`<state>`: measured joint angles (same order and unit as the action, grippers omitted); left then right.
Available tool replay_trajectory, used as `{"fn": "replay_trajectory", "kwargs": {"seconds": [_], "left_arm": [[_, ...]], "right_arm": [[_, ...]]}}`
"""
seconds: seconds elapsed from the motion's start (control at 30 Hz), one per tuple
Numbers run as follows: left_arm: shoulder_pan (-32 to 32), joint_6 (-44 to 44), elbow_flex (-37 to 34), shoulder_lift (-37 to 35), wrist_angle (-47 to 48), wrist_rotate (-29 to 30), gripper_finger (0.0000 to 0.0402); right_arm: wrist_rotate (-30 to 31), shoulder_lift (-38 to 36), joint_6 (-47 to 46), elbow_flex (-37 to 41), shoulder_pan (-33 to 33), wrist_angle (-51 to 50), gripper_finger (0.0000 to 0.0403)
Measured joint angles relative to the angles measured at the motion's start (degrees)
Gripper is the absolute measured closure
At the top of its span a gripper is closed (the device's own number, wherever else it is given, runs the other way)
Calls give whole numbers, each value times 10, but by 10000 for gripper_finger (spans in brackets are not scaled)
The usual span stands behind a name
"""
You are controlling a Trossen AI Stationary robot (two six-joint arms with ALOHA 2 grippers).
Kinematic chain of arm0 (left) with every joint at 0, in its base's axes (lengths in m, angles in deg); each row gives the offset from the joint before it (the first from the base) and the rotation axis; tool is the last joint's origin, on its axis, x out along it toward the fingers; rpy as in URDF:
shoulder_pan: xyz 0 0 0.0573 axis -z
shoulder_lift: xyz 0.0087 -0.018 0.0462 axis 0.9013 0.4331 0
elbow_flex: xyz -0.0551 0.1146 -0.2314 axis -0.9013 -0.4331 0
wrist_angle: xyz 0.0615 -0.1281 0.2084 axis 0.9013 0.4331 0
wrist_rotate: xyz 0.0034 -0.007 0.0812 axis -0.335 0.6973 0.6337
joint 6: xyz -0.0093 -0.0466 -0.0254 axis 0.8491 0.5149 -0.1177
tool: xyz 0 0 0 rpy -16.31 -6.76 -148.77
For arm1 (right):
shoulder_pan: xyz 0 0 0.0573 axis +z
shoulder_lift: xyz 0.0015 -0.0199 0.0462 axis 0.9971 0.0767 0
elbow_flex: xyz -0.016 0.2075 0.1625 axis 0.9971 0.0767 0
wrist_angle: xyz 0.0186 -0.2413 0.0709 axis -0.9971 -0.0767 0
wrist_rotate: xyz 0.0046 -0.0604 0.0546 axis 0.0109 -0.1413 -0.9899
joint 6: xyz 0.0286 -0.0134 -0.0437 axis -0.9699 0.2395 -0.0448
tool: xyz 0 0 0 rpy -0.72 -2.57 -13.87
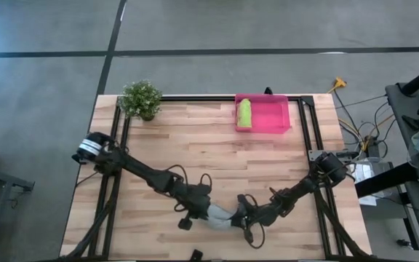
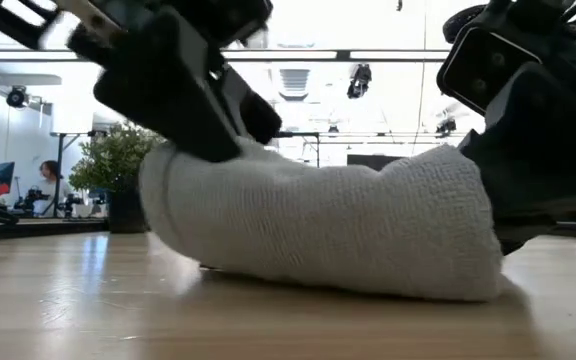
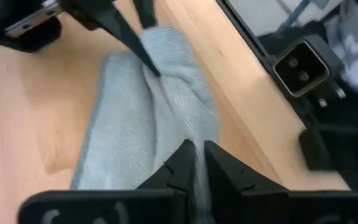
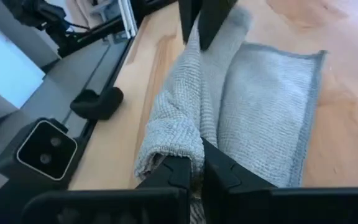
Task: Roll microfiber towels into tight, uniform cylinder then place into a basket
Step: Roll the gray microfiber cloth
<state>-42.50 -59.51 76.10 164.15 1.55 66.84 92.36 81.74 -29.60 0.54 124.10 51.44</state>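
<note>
Seen from above, two dark robot arms meet at the near edge of a wooden table, the left gripper and right gripper at either end of a grey towel. A rolled green towel lies in a pink basket; a potted plant stands at the far-left corner.

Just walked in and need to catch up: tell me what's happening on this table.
Both arms are working on the grey towel at the near edge of the table. The left gripper and the right gripper are each shut on one end of it; it is partly rolled, with a flat flap still lying loose on the wood. The lime green towel is already rolled and lies in the pink basket at the far side. A potted plant stands at the far left corner.
</note>
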Motion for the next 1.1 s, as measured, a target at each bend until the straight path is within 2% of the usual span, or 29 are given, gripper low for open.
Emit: {"fn": "replay_trajectory", "kwargs": {"seconds": [0.1, 0.33, 0.43, 0.53, 0.63, 0.73, 0.83, 0.97, 1.1], "left_arm": [[11, -28, -1, -11, 27, 18, 361], [28, -42, -9, 4, 28, 49, 267], [44, -86, -8, -4, 8, 84, 239], [84, -182, -7, -10, -21, 176, 232], [138, -276, -7, -1, -15, 310, 231], [188, -323, -8, 18, -15, 431, 231], [219, -345, -2, 46, -34, 514, 231], [224, -319, 25, 93, -36, 557, 231], [213, -266, 87, 130, 46, 599, 230]], "right_arm": [[0, 0, 7, -1, 1, -10, 394], [-1, 0, 4, -1, 1, -21, 394], [-1, -1, -4, -1, -1, -30, 394], [-1, -1, -7, -1, -3, -32, 394], [0, -1, -8, -1, -3, -32, 394], [6, -1, -8, -1, -4, -33, 394], [19, -1, -6, -1, -6, -34, 394], [22, -1, -8, -2, -10, -34, 394], [24, -1, -9, -2, -10, -34, 394]]}}
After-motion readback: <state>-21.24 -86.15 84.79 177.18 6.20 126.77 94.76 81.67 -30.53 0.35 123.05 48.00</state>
